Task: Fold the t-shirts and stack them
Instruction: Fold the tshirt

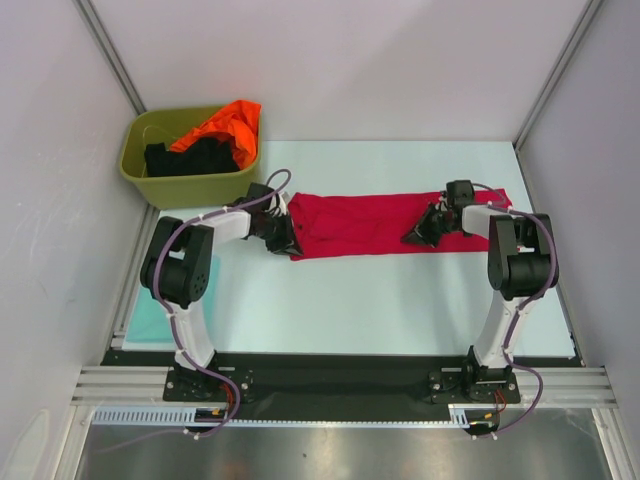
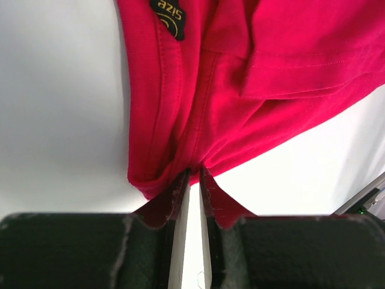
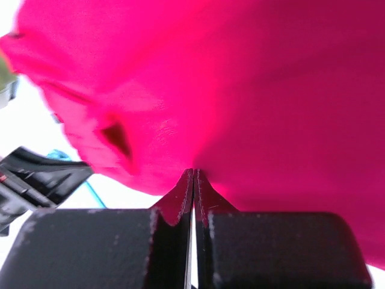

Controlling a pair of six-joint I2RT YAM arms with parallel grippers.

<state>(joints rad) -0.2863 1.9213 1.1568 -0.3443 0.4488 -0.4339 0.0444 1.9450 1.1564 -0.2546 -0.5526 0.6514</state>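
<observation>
Up close, the left wrist view shows the left gripper clenched on a bunched end of the crimson t-shirt, its fingertips almost meeting with only a thin slit between them. The right wrist view shows the right gripper shut empty just over the same cloth. From overhead I cannot see the left gripper's pinch, only the dark fingers at the fabric. Only the left wrist camera picks up the black label with gold print, just beyond the fingers at the neckline. The right wrist picture is too blurred for me to read seams. The overhead camera gives me the layout: the shirt lies as a long narrow band across the far half of the table, running left to right, with the left gripper at its left end and the right gripper over its middle. Past the left gripper, in the far left corner, sits the olive tub, holding the orange t-shirt and the black t-shirt. A teal t-shirt lies at the left edge, partly behind the left arm.
</observation>
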